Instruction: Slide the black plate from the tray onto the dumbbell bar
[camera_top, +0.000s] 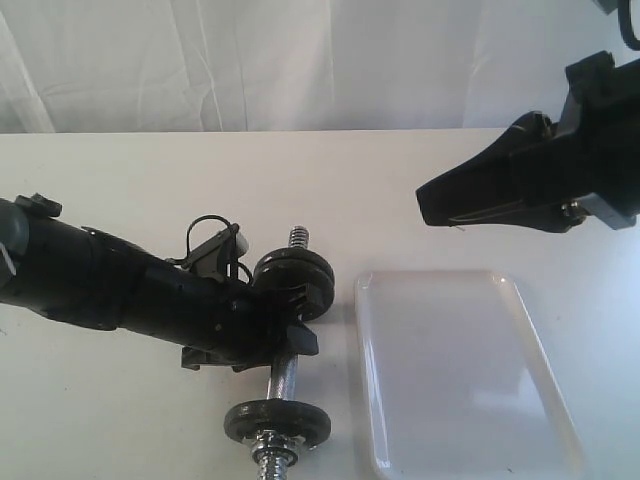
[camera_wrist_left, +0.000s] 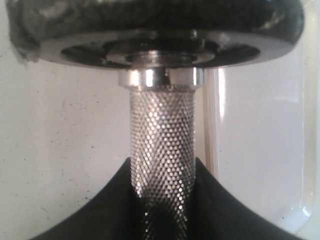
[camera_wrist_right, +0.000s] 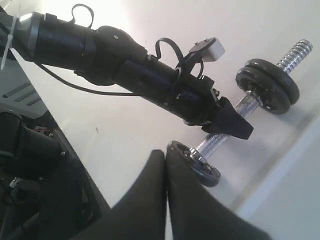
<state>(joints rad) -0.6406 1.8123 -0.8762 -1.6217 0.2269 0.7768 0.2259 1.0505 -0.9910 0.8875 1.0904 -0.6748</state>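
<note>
A white table (camera_top: 130, 200) fills the scene, with a white curtain (camera_top: 300, 60) hanging behind it. The left gripper (camera_top: 293, 340) reaches in low and is clamped across the knurled middle of the dumbbell bar (camera_top: 285, 375), which lies flat on the table. In the left wrist view its dark fingers (camera_wrist_left: 100, 215) press against the metal on both sides.

Along the bar to one side of this gripper, close to its fingers, the black plate (camera_top: 295, 268) sits on the bar. It is flush against a second disc (camera_top: 310, 302), and the threaded end (camera_top: 297, 240) sticks out past the pair. To the gripper's other side, a single disc (camera_top: 277, 422) sits near the opposite end of the bar.

Just beyond the left gripper's fingertips lies the tray (camera_top: 460, 370), shallow and translucent white, beside the bar but not touching it. The black plate is outside it.

The right gripper (camera_top: 432, 205) hangs in the air, well apart from the bar and past the tray's far edge. Its two fingers are pressed flat together and hold nothing.
</note>
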